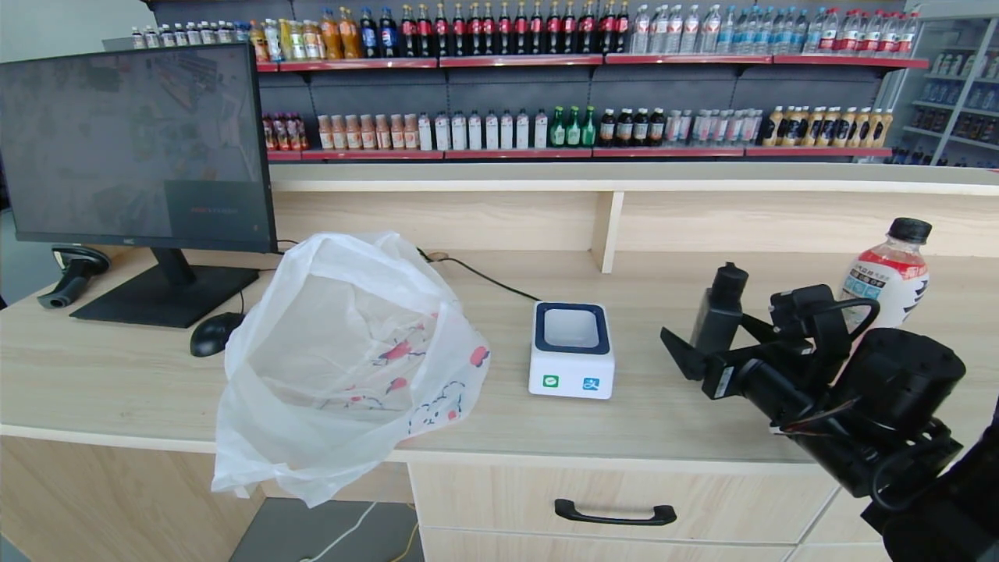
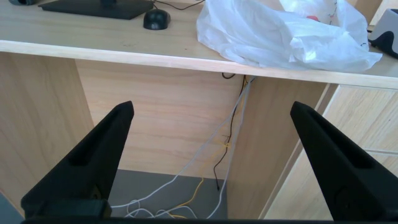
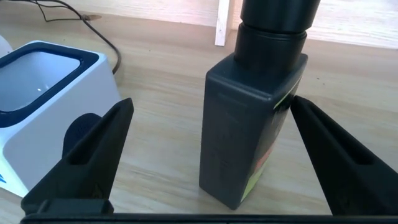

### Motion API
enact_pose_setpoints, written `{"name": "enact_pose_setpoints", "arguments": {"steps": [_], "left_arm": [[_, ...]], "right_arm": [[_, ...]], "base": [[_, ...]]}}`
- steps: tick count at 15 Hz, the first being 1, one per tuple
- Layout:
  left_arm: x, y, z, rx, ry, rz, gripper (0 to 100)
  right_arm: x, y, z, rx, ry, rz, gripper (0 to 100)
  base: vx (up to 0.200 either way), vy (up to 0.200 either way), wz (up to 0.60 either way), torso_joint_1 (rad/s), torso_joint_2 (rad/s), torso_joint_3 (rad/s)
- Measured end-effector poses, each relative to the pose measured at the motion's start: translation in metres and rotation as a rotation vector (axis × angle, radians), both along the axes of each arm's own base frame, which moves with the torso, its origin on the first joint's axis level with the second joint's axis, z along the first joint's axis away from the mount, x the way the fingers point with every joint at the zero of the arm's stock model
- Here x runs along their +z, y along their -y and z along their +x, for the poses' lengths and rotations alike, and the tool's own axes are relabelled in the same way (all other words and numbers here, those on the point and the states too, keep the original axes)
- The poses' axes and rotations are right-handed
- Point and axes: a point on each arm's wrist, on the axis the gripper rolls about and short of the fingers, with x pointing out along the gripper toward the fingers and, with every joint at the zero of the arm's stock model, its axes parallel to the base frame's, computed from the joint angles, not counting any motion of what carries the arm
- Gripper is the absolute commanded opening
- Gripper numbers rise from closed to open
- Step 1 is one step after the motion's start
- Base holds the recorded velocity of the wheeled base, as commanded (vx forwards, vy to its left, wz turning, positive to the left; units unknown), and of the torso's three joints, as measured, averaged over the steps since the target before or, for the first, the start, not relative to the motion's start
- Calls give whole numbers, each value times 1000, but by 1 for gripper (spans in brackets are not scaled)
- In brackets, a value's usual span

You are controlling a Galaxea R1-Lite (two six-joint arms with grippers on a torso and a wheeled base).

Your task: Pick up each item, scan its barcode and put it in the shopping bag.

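Observation:
A black square bottle (image 1: 723, 307) with a round cap stands on the counter right of the white barcode scanner (image 1: 571, 349). My right gripper (image 1: 697, 343) is open at the bottle's level. In the right wrist view the bottle (image 3: 249, 124) stands between and just ahead of the spread fingers (image 3: 93, 155), which do not touch it. A clear drink bottle (image 1: 886, 273) with a red label stands farther right. The white plastic shopping bag (image 1: 343, 351) sags open at the counter's front left. My left gripper (image 2: 211, 107) is open and empty held back in front of the counter.
A monitor (image 1: 133, 148), a mouse (image 1: 215, 332) and a handheld scanner (image 1: 70, 273) stand at the left. A cable (image 1: 484, 277) runs behind the bag. A raised wooden ledge (image 1: 609, 203) bounds the counter at the back. Wires (image 2: 217, 162) hang under the counter.

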Motion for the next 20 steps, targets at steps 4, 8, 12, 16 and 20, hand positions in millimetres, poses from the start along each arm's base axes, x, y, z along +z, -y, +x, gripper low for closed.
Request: {"name": "enact_pose_setpoints", "arguments": {"steps": [4,8,12,16,20], "left_arm": [[0,0,0,0,0,0,100],[0,0,0,0,0,0,100],[0,0,0,0,0,0,100],[0,0,0,0,0,0,100],[0,0,0,0,0,0,100]], "right_arm": [[0,-2,4,1,5,2,100],[0,-3,5,5,10,4,100],[0,-11,2,35,8,3,100],[-1,-13,0,43,4,0,100],[-1,4,6,-19,6,0,100]], "base": [[0,0,0,0,0,0],[0,0,0,0,0,0],[0,0,0,0,0,0],[0,0,0,0,0,0],[0,0,0,0,0,0]]}}
